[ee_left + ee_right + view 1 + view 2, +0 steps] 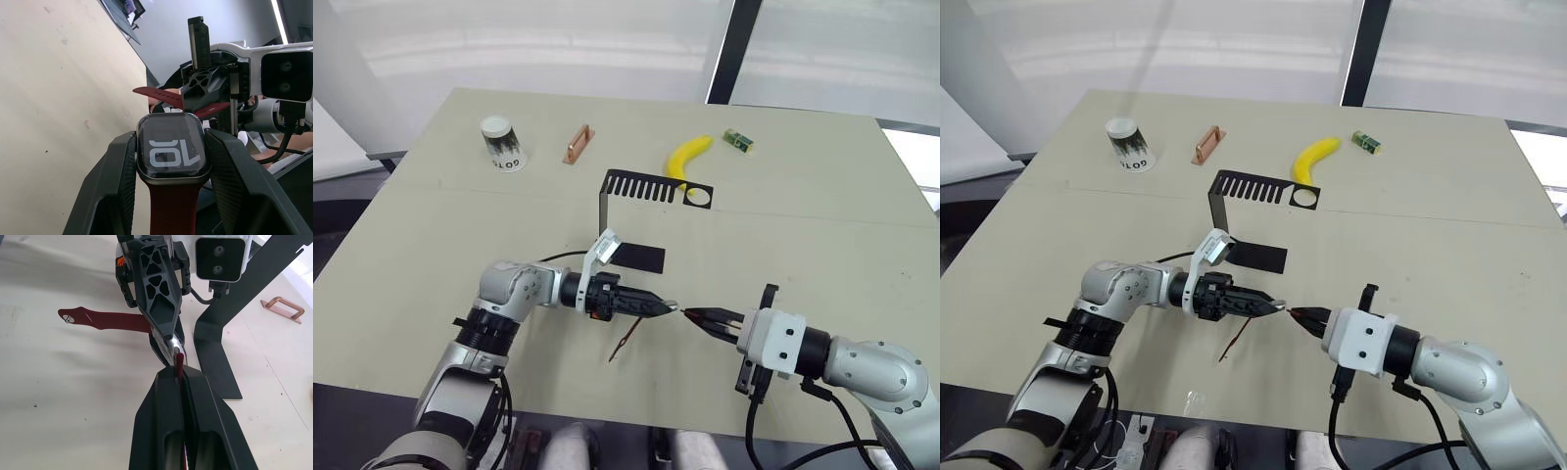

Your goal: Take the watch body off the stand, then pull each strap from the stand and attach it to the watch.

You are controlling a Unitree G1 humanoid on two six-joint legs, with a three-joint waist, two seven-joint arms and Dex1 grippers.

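The left gripper (pixel 656 307) is clamped on the watch body (pixel 173 152), one finger on each long side of the case, holding it above the near middle of the table (pixel 822 235). The first strap (pixel 625 342) is already joined to the case; it hangs from the edge nearest the left wrist and trails down and toward the near-left, its free tip close to the tabletop or perhaps touching it. The case's long axis lies roughly along the left gripper's fingers, left to right in the scene, so its free edge faces the right gripper (pixel 697 315).

The right gripper is pinched flat on the second strap (pixel 179 363), whose short exposed end points left at the case and appears just to meet it. That strap's long axis also runs left to right, in line with the fingers gripping it.

The likely trouble is misalignment. If the strap end meets the case tilted or off the slot, it will probably jam or skid across the rim rather than slide in. A hard push from the right could also twist the case between the left fingers, since they grip only its narrow sides. So little strap shows beyond the right fingers that they may bump the case before the end seats.

The stand (pixel 641 196), bare of straps, sits farther back at mid-table.
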